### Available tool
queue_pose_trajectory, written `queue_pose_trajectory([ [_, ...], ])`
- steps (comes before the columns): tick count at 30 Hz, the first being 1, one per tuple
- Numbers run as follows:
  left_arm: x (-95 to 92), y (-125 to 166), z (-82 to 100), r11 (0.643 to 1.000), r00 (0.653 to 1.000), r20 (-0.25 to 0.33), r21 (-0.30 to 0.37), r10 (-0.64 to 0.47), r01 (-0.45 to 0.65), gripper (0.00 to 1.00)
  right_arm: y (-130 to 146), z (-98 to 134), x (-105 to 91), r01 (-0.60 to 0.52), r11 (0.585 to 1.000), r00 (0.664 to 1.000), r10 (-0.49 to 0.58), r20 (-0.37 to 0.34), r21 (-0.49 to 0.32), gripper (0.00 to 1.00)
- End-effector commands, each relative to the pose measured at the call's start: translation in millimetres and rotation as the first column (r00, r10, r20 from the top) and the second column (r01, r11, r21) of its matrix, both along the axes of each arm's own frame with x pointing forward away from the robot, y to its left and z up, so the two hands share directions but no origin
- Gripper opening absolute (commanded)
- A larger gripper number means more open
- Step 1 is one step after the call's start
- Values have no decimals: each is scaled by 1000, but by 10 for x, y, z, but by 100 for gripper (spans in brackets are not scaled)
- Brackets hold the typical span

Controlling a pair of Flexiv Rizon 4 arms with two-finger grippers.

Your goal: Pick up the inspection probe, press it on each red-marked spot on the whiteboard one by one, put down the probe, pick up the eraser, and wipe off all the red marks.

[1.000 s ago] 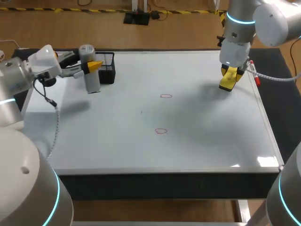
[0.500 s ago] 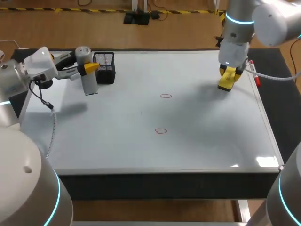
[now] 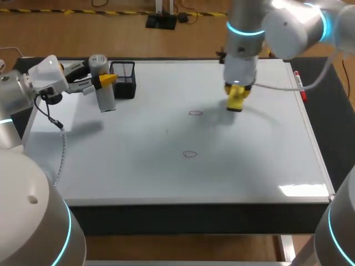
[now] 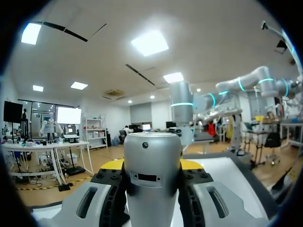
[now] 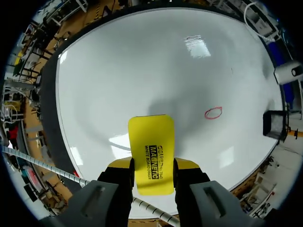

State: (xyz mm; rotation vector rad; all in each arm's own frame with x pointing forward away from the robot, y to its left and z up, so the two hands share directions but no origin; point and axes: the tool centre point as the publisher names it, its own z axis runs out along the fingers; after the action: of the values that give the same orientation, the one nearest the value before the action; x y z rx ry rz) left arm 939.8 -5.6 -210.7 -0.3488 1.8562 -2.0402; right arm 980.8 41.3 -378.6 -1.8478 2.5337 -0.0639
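Note:
The silver cylindrical probe [image 3: 104,83] stands upright above the whiteboard's [image 3: 249,166] far left corner, with my left gripper [image 3: 105,80] shut on it. Seen from the left wrist, the probe [image 4: 152,175] fills the space between the yellow-tipped fingers [image 4: 113,164]. My right gripper [image 3: 237,94] is shut on the yellow eraser [image 3: 237,100], just right of the farther red mark [image 3: 195,113]. A second red mark [image 3: 190,154] lies nearer the front. From the right wrist, the eraser [image 5: 151,151] hangs over the board, with one red mark [image 5: 213,112] ahead and to the side.
A black mesh basket [image 3: 123,78] sits on the board's far left, right beside the probe. A red marker [image 3: 299,87] lies along the board's right edge. The basket [image 5: 273,124] also shows in the right wrist view, past the red mark.
My right arm has swung left with the eraser, from the board's right edge to just beside the farther red mark. The left arm drew slightly left with the probe, then held still.

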Motion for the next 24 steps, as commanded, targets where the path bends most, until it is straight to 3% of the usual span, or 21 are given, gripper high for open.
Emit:
queue_pose_trajectory([
  [1,-6,-2,10,1000,1000,1,0,2,-2,0,333,-23,-117,-45,998,999,45,1,-33,0],
  [14,-6,-2,10,1000,1000,1,0,2,-2,0,1136,-72,-295,-177,984,984,177,-23,-29,0],
  [24,-6,-2,10,1000,1000,1,0,2,-2,0,1475,-162,-243,-203,979,979,203,-36,-19,0],
])
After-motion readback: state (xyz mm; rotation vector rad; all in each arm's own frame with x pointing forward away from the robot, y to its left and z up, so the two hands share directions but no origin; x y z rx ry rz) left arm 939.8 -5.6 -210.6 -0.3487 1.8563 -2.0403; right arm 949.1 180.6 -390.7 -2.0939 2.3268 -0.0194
